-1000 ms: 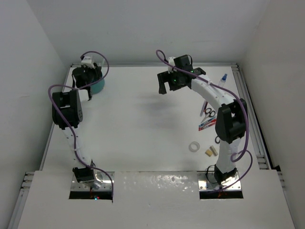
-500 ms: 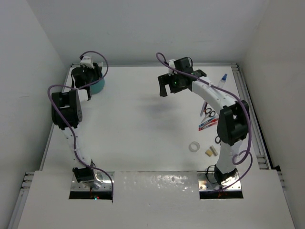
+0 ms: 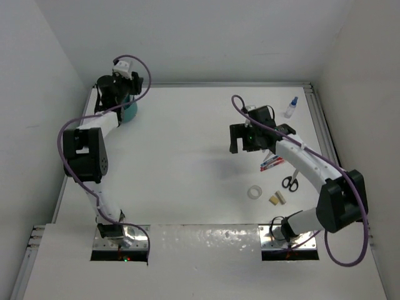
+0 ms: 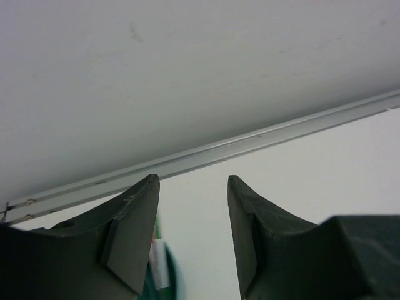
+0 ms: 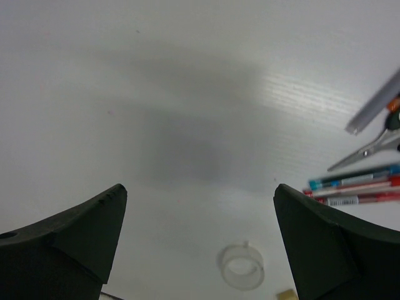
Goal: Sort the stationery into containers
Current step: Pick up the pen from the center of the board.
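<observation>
I judge most of the sorting is left: pens (image 3: 272, 164), scissors (image 3: 289, 182), tape ring (image 3: 254, 192), blocks (image 3: 277, 199) and bottle (image 3: 290, 107) lie loose at right. The pot (image 3: 130, 113) sits upper left. My left gripper (image 4: 190, 181) and right gripper (image 5: 199, 187) have jaws apart, empty.

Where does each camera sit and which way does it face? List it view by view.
Top external: above and behind the bases, looking down on the table; shows both arms, the left gripper by the teal pot, and the right gripper.
Left wrist: on the left wrist, facing the far rail and back wall; its two fingers show.
Right wrist: looks down at the table; its fingers show.
Shared: top external and right wrist both show the tape ring, pens and scissors.
</observation>
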`<action>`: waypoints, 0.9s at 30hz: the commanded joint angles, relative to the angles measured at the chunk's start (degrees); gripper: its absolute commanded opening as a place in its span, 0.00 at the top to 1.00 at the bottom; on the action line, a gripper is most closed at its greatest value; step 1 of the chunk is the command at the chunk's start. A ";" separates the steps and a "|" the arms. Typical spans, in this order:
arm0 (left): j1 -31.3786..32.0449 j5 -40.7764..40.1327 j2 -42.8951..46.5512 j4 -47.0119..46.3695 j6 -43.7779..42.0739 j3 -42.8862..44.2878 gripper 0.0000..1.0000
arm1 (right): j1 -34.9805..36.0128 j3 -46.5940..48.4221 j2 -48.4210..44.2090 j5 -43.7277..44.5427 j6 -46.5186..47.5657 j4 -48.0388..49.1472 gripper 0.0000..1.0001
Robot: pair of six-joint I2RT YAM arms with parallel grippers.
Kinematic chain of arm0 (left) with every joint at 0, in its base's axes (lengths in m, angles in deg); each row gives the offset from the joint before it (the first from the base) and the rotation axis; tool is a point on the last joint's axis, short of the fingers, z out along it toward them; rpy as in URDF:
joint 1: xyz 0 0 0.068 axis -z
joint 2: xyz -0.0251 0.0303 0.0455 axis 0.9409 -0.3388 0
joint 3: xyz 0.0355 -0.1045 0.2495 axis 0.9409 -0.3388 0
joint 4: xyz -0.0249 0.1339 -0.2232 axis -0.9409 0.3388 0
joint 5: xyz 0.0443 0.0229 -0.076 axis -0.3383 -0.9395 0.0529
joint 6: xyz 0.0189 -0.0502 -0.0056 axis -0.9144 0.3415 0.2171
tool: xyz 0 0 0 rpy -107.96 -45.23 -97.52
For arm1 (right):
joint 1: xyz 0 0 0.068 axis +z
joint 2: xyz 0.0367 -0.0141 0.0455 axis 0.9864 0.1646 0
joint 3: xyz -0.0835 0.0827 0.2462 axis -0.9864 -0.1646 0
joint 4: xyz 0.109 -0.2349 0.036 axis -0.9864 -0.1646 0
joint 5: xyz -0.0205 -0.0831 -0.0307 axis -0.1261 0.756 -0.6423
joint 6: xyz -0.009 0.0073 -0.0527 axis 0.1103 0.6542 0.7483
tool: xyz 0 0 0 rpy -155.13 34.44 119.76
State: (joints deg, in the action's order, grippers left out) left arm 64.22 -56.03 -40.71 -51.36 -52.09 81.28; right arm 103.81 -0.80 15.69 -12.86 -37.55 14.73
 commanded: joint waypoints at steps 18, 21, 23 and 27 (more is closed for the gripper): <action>18.80 -5.50 17.07 29.29 2.63 -8.11 0.47 | -1.58 -18.00 -18.08 4.22 -14.72 2.84 0.30; 21.87 -6.64 16.45 30.00 4.31 -7.94 0.46 | -1.58 -18.97 -20.27 5.71 -15.78 2.32 0.30; 23.28 -6.91 15.84 30.17 4.32 -7.94 0.46 | -1.67 -19.50 -21.33 6.51 -15.87 1.97 0.30; 26.18 -7.69 15.04 31.05 5.46 -7.93 0.46 | -1.67 -19.50 -23.09 8.27 -15.26 0.74 0.31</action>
State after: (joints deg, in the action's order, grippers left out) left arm 88.87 -62.68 -25.06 -20.58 -48.57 73.39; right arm 102.39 -20.58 -5.80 -6.92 -51.99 15.26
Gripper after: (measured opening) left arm 0.539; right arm 0.696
